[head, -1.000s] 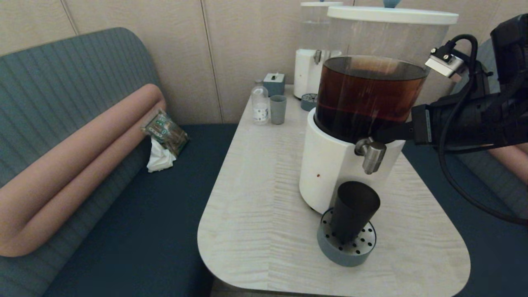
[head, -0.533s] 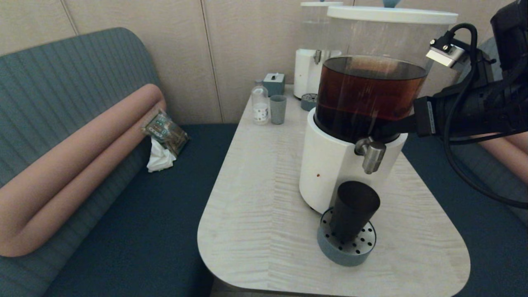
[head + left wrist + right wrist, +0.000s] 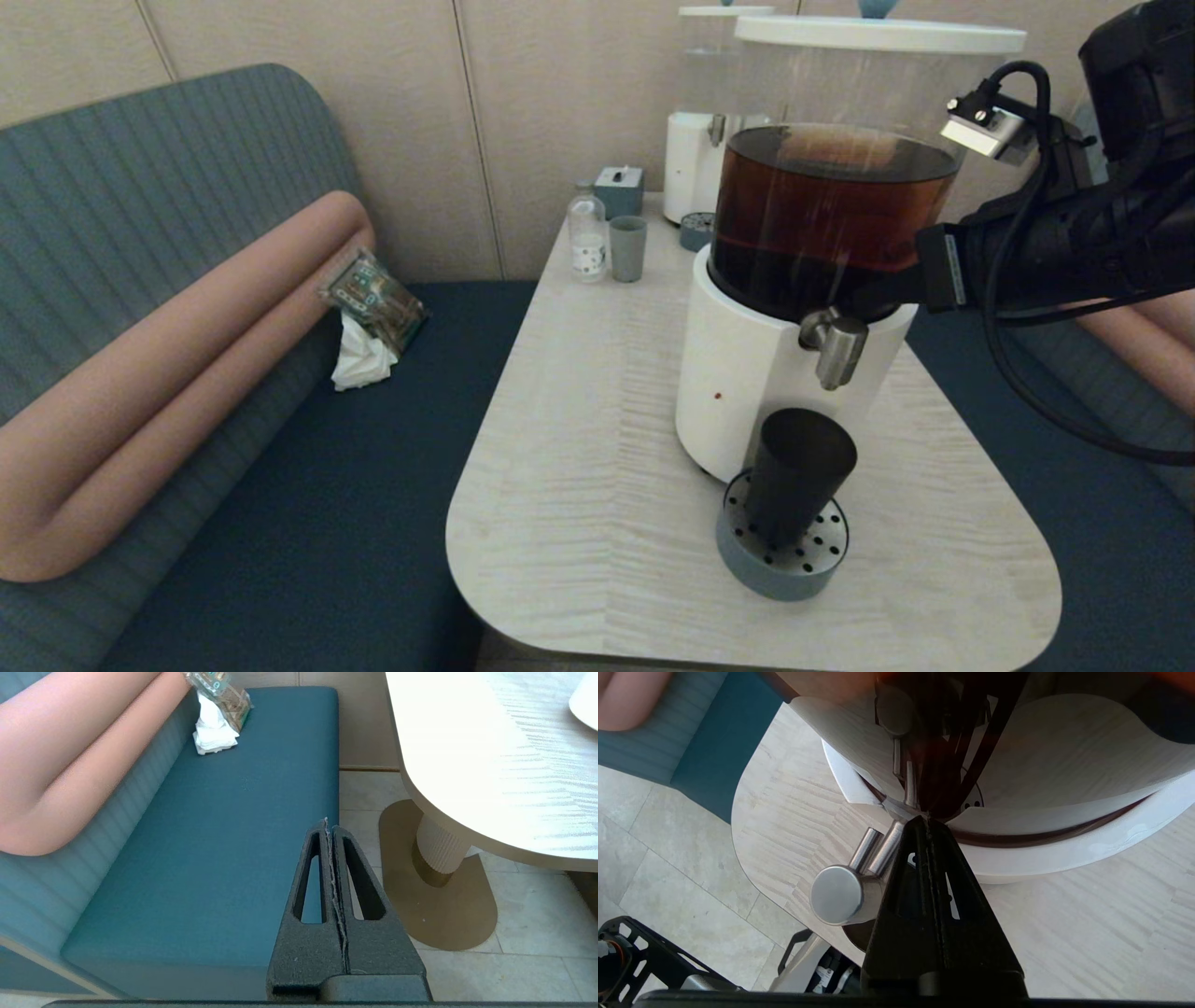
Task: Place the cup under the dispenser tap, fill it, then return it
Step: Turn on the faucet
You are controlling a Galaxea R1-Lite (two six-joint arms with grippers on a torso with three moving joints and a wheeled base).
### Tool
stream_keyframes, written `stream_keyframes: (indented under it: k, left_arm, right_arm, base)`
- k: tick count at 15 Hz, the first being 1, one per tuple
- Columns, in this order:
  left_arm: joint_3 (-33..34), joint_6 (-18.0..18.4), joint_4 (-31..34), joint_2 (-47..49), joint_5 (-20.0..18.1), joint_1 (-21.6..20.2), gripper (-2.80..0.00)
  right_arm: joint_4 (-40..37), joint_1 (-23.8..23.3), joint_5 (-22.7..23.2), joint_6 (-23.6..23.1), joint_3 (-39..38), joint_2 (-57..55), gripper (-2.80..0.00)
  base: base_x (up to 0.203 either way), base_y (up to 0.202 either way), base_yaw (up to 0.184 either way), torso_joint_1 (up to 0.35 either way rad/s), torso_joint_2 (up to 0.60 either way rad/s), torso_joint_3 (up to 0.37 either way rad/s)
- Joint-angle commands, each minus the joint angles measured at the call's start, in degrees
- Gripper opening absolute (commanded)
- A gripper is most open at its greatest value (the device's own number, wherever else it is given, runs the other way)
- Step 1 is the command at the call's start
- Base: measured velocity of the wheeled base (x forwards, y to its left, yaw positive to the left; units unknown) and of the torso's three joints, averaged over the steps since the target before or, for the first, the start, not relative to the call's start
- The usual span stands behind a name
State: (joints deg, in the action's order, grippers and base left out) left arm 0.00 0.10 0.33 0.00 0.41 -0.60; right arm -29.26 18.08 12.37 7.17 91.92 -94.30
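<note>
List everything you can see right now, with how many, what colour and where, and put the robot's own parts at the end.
Cup: one, near-black, standing on the drip tray under the tap.
Dispenser tap: one, brushed steel, above the cup.
Drip tray: one, grey-blue, at the dispenser's foot.
Big dispenser: one, white base, brown liquid, on the table.
Small dispenser: one, white base, table's far end.
Small cup: one, grey-green, beside the bottle.
Bottle: one, clear.
Table: one, pale wood.
Sofas: two, teal, one on each side of the table.
Left gripper: shut, over the left sofa.
Right gripper: shut, beside the tap.

right gripper (image 3: 927, 820) fingers together — left gripper (image 3: 326, 822) likewise
</note>
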Motion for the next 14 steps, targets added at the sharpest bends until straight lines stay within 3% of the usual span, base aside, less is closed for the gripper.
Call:
stream_keyframes:
  k: [1, 14]
  left_arm:
    - [0.01, -0.01, 0.02, 0.09, 0.02, -0.02, -2.8]
    - [0.05, -0.01, 0.02, 0.09, 0.02, -0.02, -2.8]
  right_arm:
    - [-0.09, 0.44, 0.34, 0.06, -0.16, -0.71, -2.8]
    - [0.0, 3.64, 0.11, 0.14, -0.69, -0.1, -2.8]
  base:
    - [0.0, 0.0, 0.0, 0.0, 0.0, 0.0]
    - [0.0, 0.0, 0.0, 0.0, 0.0, 0.0]
